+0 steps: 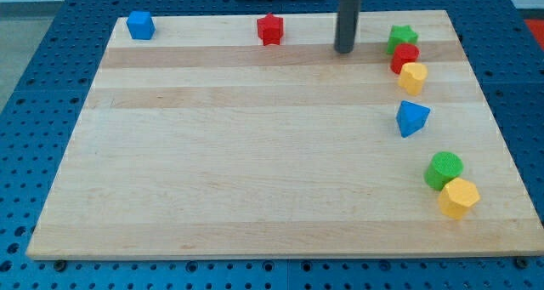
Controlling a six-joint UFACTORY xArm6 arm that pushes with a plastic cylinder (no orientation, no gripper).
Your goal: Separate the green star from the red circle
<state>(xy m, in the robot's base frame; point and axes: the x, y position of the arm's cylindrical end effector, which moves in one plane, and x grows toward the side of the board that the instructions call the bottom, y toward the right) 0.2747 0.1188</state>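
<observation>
The green star [400,38] lies near the board's top right and touches the red circle [405,57] just below it. A yellow block [413,77] touches the red circle's lower right side. My tip [344,49] rests on the board to the left of the green star, with a gap of bare wood between them. The rod rises straight up out of the view's top.
A blue cube [140,25] sits at the top left and a red star [270,30] at the top middle. A blue triangle [412,118] lies below the yellow block. A green circle [444,169] touches a yellow block [458,197] at the lower right. The wooden board [255,154] has a blue pegboard around it.
</observation>
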